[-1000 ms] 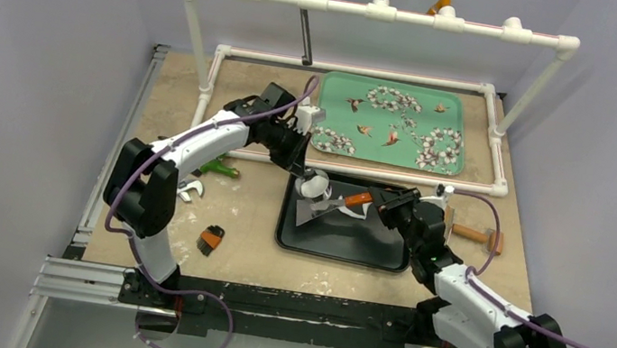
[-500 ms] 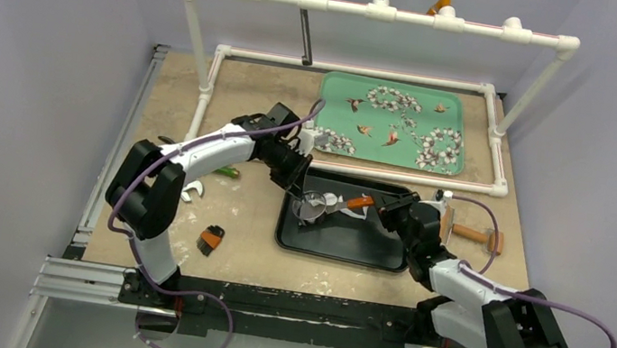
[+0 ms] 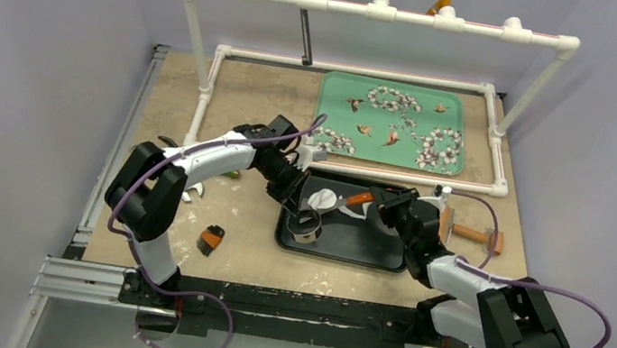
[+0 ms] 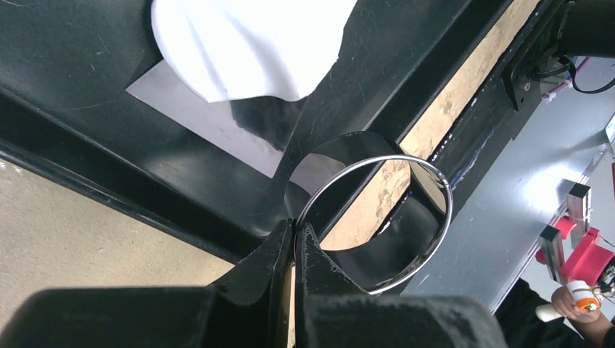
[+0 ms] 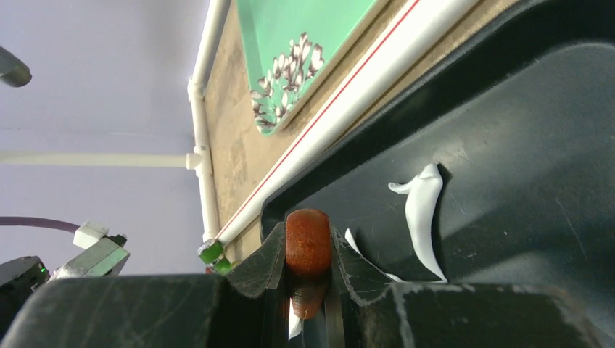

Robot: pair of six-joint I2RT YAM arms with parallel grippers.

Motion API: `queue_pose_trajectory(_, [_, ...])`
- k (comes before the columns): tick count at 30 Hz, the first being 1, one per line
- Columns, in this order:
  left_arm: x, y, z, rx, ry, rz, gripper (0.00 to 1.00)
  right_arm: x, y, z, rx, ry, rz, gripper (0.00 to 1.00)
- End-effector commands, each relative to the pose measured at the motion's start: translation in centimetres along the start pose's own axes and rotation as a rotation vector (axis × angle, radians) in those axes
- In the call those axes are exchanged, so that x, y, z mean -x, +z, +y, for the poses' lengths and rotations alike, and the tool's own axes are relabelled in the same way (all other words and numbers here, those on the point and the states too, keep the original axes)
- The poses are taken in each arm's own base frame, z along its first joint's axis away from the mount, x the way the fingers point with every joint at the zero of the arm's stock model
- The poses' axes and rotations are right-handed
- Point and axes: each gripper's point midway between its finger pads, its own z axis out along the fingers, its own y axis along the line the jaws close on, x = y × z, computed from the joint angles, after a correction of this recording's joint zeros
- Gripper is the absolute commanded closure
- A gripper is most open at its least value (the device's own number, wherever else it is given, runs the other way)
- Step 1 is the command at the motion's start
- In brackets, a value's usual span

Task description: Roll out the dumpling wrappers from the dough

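Note:
A white round dumpling wrapper point(image 3: 320, 199) lies on the metal blade of a spatula inside the black tray point(image 3: 367, 251). It also shows in the left wrist view point(image 4: 246, 43), resting on the grey blade point(image 4: 203, 116). My left gripper point(image 3: 302, 219) is shut on the rim of the metal ring cutter point(image 4: 373, 210), held near the tray's front left, just in front of the wrapper. My right gripper point(image 5: 307, 250) is shut on the spatula's brown handle point(image 5: 308, 239). A curved white dough scrap point(image 5: 424, 214) lies on the tray beside it.
A green flowered tray point(image 3: 390, 122) sits behind the black tray inside a white PVC pipe frame point(image 3: 373, 10). A wooden rolling pin point(image 3: 476, 236) lies right of the tray. A green tool point(image 3: 222, 167), a wrench point(image 3: 190, 191) and a small orange-black item point(image 3: 210, 240) lie at left.
My left gripper has carried the ring cutter from over the spatula blade down toward the tray's front left. The wrapper now lies uncovered on the blade. My right arm has shifted slightly.

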Motion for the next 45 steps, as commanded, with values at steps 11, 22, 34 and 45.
queue_pose_trajectory(11, [1.7,-4.9,0.9,0.053,0.072,-0.14,1.0,1.3,-0.3,2.3,0.209,-0.243,-0.06,1.0])
queue_pose_trajectory(22, [2.0,-7.0,7.5,0.203,-0.003,-0.202,1.0,2.4,-2.3,5.8,0.408,-0.223,-0.094,1.0])
queue_pose_trajectory(34, [1.1,-7.9,13.5,0.414,0.041,-0.124,1.0,4.3,-3.3,9.6,0.464,-0.24,-0.128,1.0])
queue_pose_trajectory(45, [1.3,-6.8,17.1,0.485,0.169,-0.033,1.0,10.2,-1.7,12.6,0.473,-0.2,-0.247,1.0])
